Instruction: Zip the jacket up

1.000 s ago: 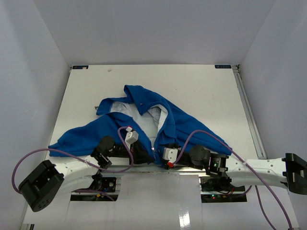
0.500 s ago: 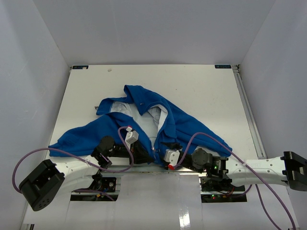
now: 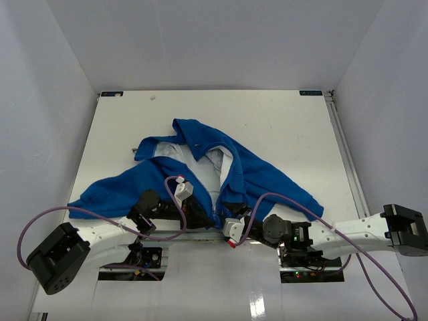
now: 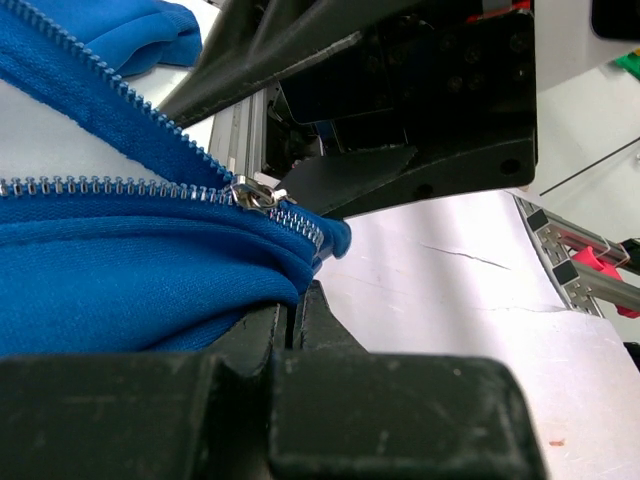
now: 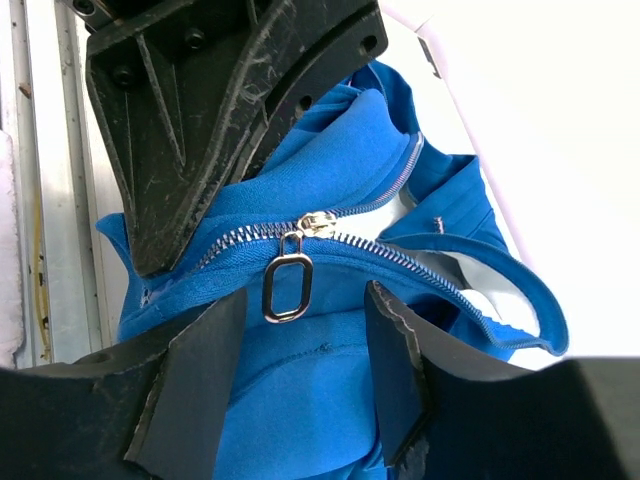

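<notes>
Closing at the near edge, the right gripper point(image 5: 300, 335) now hangs with its fingers apart on either side of the silver oval zipper pull point(image 5: 287, 287), not touching it. The left gripper point(image 4: 296, 310) stays clamped on the hem of the large soft bright-blue jacket point(image 3: 200, 144), spread from the white table's point(image 3: 281, 127) middle to its near edge. Zipping looks barely begun; the pull awaits a grip.

White arm links point(image 3: 354, 233), black joints point(image 3: 59, 257), looping purple cables point(image 3: 30, 227); matte black claw fingers point(image 5: 195, 385).
</notes>
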`<state>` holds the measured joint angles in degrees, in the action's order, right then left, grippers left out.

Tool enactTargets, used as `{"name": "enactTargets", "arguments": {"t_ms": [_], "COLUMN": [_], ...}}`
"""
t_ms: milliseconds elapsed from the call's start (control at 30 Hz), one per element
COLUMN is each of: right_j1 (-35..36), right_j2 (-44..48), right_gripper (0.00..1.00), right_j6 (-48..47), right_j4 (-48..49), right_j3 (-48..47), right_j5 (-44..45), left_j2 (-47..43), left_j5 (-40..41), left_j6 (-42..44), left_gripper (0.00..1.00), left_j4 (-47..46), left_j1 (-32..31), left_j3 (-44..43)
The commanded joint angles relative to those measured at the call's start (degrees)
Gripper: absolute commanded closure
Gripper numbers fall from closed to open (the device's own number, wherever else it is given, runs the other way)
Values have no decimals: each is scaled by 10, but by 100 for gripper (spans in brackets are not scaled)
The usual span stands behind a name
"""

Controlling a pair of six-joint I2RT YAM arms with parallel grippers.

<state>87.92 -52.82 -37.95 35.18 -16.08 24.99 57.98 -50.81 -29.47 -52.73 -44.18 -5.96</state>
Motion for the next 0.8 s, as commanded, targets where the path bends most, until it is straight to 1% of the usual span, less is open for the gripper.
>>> {"name": "enactTargets", "arguments": {"t_ms": [0,233,367,433,500,533,567,667,767], "right_j1": [19,34,36,36,36,35,36,36,36], "right_j2": [-18,-40,-39,-40,-44,-46,-47,-54,-72], "right_gripper": [52,74,90,92,92,92,92,92,92], "right_j6": [-34,-64,-73,-74,-69,-65,-60,-6,28], "right_j4": [74,89,85,77,55,45,30,-15,-26], "right_j3": [-27,-41,-47,-54,-66,-70,-74,-98,-105], "right_j5": [40,87,112,126,139,140,141,135,135], "left_j2": [-9,-16,-22,-30,-40,-46,-53,-87,-107], "left_j5": [-4,14,28,42,57,62,70,76,80], "left_j6": [-12,-13,-18,-18,-20,-23,-24,-26,-25], "left_gripper": [100,100,100,100,100,96,86,67,50], "left_j4": [-19,18,40,54,68,70,70,75,91], "left_j1": [0,1,1,1,1,2,2,2,2], "left_j3": [-5,-9,-14,-18,-18,-16,-14,-12,-18]}}
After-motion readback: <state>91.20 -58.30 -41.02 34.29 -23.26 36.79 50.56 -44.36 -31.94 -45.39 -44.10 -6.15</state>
